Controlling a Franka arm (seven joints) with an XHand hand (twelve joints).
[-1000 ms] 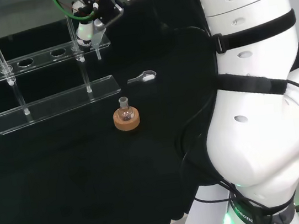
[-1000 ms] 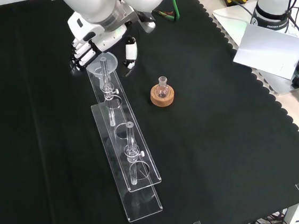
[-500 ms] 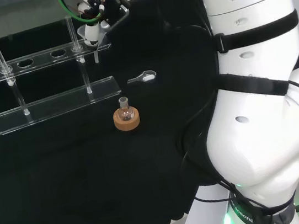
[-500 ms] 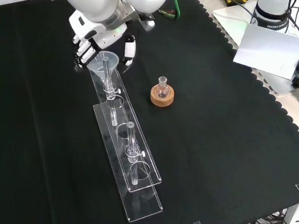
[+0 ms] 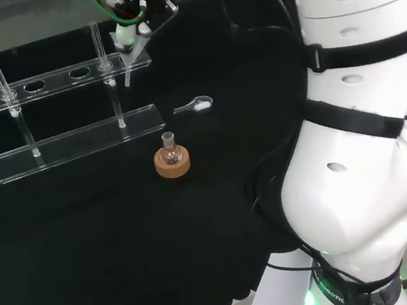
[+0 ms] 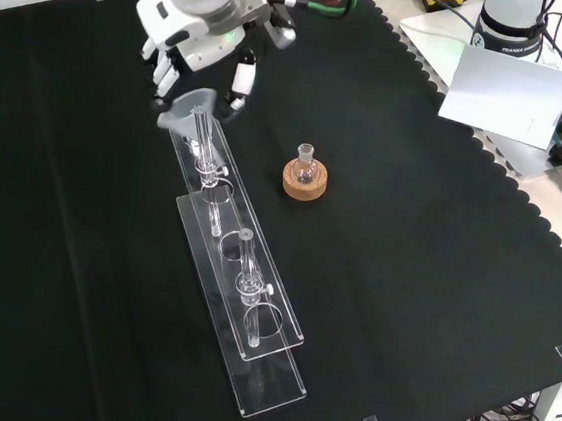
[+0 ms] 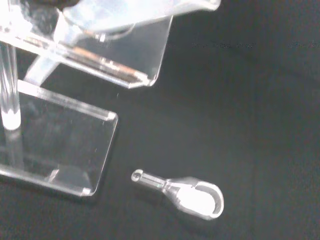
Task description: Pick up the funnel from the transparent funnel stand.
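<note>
Front view: hand [image 6: 193,45] grips funnel [image 6: 182,115] in stand [image 6: 238,286]; flask [image 6: 306,168] nearby.

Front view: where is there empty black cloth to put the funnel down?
Plenty of bare cloth lies right of the cork ring with its small flask, toward the scalloped edge. It is crowded around the funnel stand, where the hand holds the funnel.

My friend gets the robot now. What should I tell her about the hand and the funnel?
Hand: shut on the funnel, at the far end of the clear funnel stand in the front view.
Funnel: tilted, its stem slanting down through the stand's top rail in the head view, so it is still in its hole.
Nearby: small flask on a cork ring, a little clear clip on the cloth.
Left: raise the funnel well clear of the stand.
</note>
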